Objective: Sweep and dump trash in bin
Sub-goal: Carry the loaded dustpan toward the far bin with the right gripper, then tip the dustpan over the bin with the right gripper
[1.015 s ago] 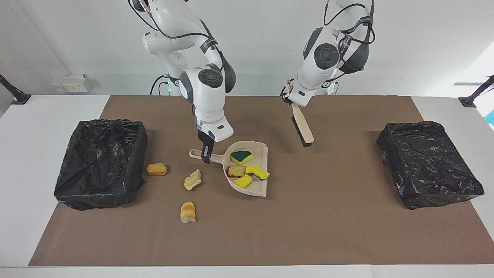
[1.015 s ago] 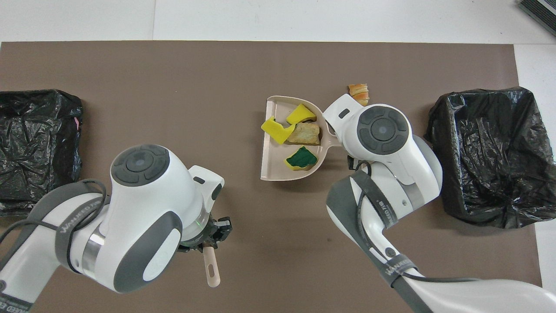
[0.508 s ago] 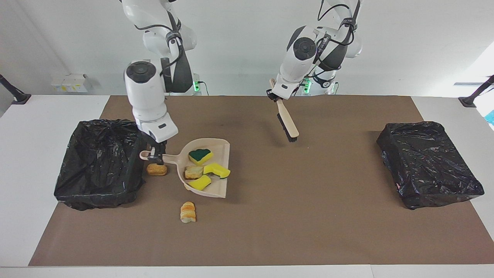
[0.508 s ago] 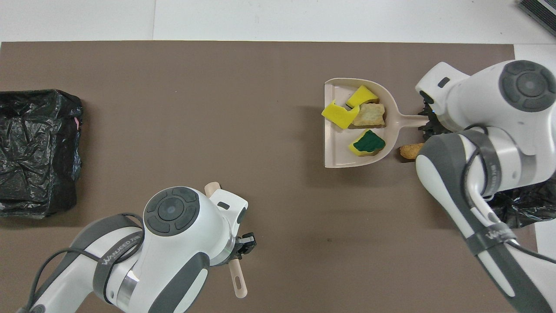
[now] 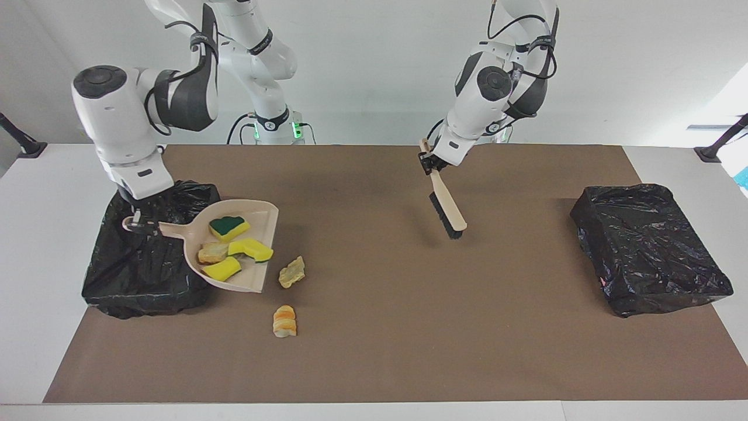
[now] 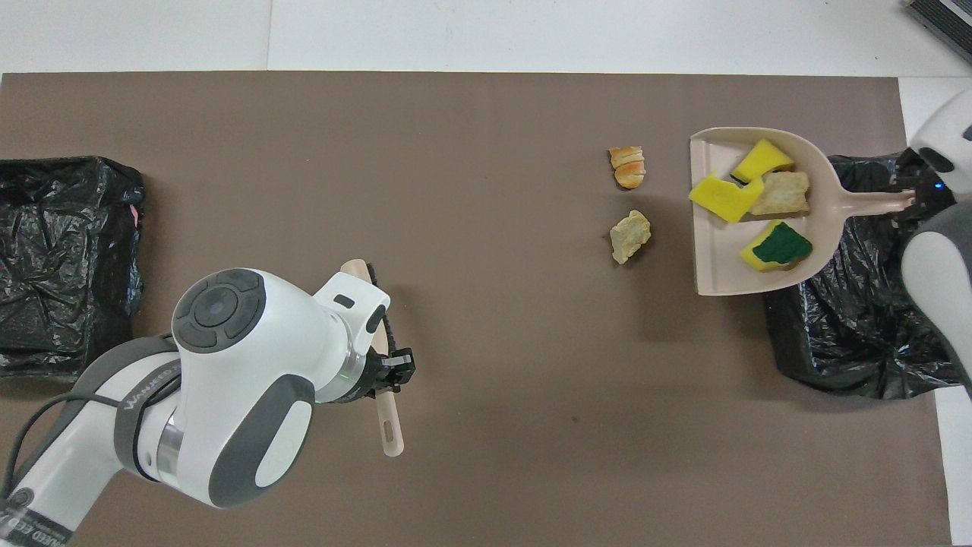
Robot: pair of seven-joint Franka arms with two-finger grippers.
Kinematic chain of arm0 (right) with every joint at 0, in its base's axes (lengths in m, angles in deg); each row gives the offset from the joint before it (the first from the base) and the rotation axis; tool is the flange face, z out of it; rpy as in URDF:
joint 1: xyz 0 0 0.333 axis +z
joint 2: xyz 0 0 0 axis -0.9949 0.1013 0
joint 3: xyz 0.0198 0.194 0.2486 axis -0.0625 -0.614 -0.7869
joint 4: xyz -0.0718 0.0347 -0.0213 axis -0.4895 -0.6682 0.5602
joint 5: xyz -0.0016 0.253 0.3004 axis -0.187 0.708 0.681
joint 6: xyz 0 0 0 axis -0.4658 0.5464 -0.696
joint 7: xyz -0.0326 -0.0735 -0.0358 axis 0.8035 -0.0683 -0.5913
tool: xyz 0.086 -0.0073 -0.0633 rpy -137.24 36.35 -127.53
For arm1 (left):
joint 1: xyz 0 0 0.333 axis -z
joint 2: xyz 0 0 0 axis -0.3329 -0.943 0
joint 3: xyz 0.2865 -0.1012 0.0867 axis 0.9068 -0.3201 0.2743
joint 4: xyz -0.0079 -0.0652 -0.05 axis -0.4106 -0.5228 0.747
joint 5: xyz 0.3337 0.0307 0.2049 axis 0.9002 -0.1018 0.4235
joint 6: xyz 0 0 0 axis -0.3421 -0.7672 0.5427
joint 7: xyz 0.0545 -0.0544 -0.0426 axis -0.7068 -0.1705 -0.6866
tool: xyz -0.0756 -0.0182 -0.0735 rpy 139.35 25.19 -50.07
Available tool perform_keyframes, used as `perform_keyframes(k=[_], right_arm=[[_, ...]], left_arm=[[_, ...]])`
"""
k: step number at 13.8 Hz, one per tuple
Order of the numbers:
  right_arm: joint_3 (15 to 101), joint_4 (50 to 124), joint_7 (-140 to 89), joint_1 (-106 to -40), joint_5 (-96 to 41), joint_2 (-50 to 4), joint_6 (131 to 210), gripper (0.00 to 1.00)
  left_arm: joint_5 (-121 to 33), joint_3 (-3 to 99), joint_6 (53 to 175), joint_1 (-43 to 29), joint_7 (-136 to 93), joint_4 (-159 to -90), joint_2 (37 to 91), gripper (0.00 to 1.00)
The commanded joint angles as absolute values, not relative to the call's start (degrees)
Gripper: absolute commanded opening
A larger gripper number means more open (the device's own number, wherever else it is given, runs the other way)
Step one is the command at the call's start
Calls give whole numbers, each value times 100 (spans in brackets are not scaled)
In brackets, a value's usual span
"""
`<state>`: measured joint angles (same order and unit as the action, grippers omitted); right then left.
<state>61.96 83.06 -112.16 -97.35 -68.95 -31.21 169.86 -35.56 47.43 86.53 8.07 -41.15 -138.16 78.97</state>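
Brown mat (image 5: 374,327); right gripper (image 5: 139,222) clamps loaded dustpan (image 5: 234,245) over bin (image 5: 146,280), tipping due next; left gripper (image 5: 429,166) grips brush (image 5: 447,210); three scraps (image 5: 290,272) remain.

Brown-matted table (image 5: 374,351) carries two black-lined bins (image 5: 648,248) and three scraps (image 5: 284,321).

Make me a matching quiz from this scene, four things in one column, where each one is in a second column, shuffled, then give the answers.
Things:
1. dustpan
2. brush
3. striped bread chunk
4. green-topped sponge piece

Places:
A. lying on the brown mat
B. in the dustpan
C. held by the right gripper, partly over the bin
D. held by the left gripper above the mat

Pairs: 1-C, 2-D, 3-A, 4-B
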Motion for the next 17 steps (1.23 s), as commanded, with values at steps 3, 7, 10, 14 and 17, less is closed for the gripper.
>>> perform_keyframes(k=[3,7,10,14,17], right_arm=[[6160,8308,-11849,-10615,-7987,-3564,16852,0],[6126,8676,-11605,-10695,-9707,-3827,16974,0],[6108,9265,-10665,-10529,-10827,-4091,16958,0],[6055,9231,-10628,-10449,-11408,-4101,16747,0],[6055,9126,-10619,-10273,-11751,-4101,16659,0]], left_arm=[[-3580,4640,8636,1894,-4113,-14062,8103,0],[-3589,4640,9620,2572,-4684,-14614,7962,0],[-3589,4640,10534,2932,-5097,-15011,7953,0],[-3571,4649,10527,3100,-4958,-15221,7953,0],[-3571,4649,10527,3048,-4641,-15336,7944,0]])
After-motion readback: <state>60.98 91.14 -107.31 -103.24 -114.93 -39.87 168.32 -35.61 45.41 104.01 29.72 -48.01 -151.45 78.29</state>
